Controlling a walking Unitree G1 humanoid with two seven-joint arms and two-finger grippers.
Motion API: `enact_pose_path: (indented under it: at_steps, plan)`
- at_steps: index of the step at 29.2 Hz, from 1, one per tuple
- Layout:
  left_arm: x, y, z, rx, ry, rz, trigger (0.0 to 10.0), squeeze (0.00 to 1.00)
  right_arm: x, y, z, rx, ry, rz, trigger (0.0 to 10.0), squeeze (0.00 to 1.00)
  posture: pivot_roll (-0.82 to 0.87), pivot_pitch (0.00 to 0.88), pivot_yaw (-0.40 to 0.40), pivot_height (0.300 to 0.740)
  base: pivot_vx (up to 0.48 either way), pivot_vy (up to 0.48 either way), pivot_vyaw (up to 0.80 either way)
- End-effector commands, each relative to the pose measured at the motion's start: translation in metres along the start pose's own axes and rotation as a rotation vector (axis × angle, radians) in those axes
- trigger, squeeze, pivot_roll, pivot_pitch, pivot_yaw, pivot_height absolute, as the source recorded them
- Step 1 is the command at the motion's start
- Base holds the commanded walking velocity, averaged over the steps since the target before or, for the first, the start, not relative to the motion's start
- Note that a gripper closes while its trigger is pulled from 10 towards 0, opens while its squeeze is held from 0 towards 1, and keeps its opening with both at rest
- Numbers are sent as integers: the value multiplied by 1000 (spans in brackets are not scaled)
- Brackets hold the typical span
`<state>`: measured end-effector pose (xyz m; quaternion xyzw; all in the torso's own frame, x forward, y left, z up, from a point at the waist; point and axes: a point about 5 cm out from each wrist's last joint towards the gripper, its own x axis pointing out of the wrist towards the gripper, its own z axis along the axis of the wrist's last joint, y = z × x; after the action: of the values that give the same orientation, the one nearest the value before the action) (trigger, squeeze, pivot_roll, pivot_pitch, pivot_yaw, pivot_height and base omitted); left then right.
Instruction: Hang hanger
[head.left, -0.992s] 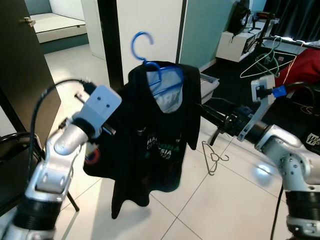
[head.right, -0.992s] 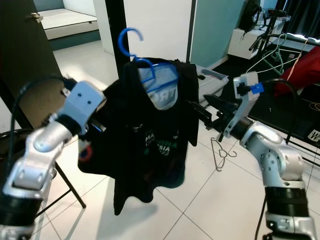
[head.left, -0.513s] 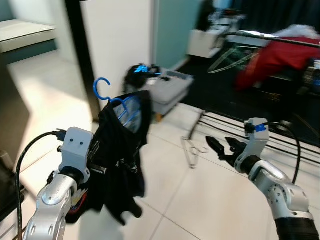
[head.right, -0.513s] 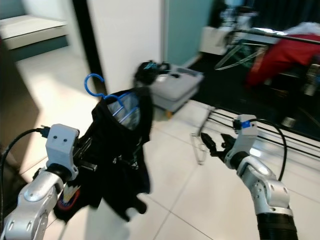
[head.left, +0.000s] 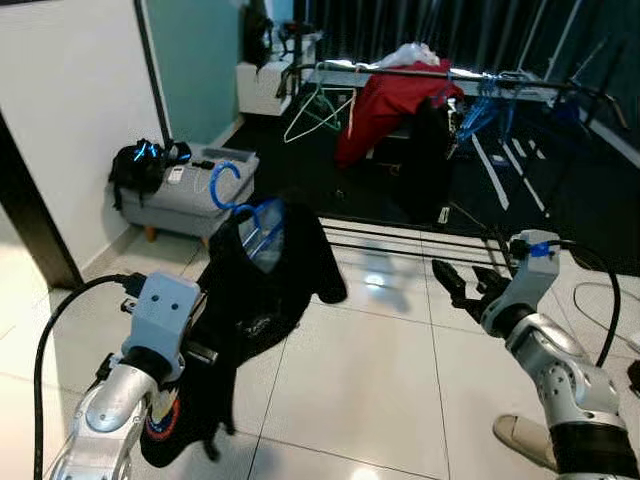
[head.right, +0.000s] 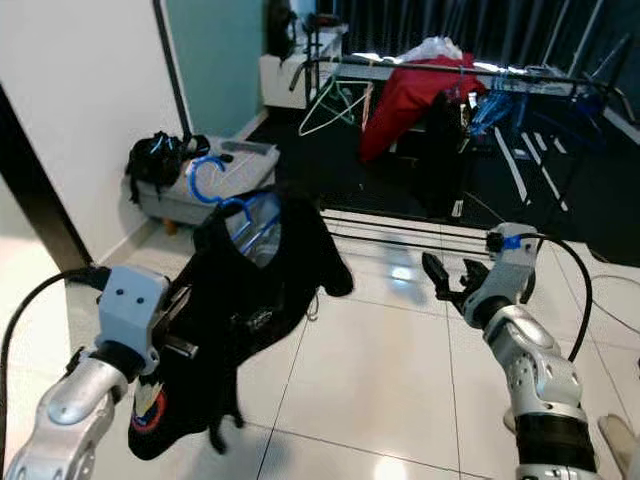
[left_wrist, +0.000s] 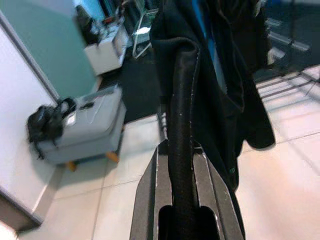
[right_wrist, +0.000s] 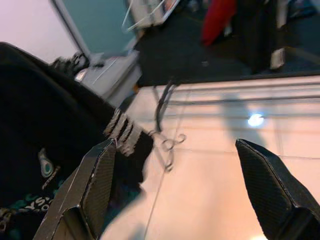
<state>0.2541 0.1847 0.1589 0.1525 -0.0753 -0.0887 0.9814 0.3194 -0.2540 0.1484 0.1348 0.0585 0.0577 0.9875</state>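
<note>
Carrying step: the left gripper (left_wrist: 182, 165), fingers clamped on the black printed T-shirt (head.left: 262, 290) draped over a blue plastic hanger (head.left: 238, 200), faces the distant dark metal clothes rail (head.left: 450, 75), which must next be approached, while the right gripper (head.left: 462, 283) hangs spread, empty.

Two silver metal arms with ribbed black elbow collars. Each wrist carries a pale grey camera block with two small screw holes, fed by a looping black cable; the right one has a blue connector. The right hand has two long black fingers, the left hand two long grey ones.
</note>
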Motion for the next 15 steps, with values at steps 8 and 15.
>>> enact_pose_path:
  at_steps: [8,15]
  plan:
    - [7,9,4,-6,-7,89,10000,0,3,4,7,17,-74,11,10000,0,-40,0,-45,740,425,0,0]
    - [7,8,4,10,-5,86,10000,0,3,4,7,27,-80,8,10000,0,-29,0,-39,740,480,0,0]
